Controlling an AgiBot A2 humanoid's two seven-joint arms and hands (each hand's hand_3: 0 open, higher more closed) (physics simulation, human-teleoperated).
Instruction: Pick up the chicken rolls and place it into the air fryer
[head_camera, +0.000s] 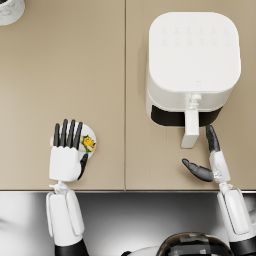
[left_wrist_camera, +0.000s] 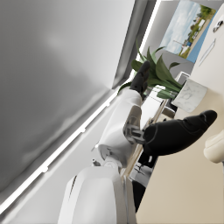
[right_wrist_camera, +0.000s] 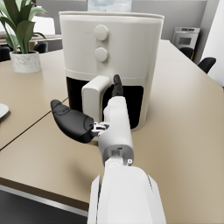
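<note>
The chicken roll (head_camera: 88, 144), yellow-brown with green specks, lies on a small white plate (head_camera: 93, 134) at the table's near left. My left hand (head_camera: 66, 152) is spread flat over the plate's left part, fingers straight and apart, holding nothing; it hides most of the plate. The white air fryer (head_camera: 192, 55) stands at the far right, its handle (head_camera: 190, 127) pointing toward me. My right hand (head_camera: 210, 159) is open just below and right of that handle, thumb stretched left. In the right wrist view its fingertips (right_wrist_camera: 117, 83) reach beside the handle (right_wrist_camera: 94, 103).
A marble plant pot (head_camera: 10, 10) stands at the far left corner, seen with its plant (right_wrist_camera: 22, 48) in the right wrist view. The table's front edge (head_camera: 125, 189) runs just behind both wrists. A seam (head_camera: 125, 90) splits the tabletop between plate and fryer.
</note>
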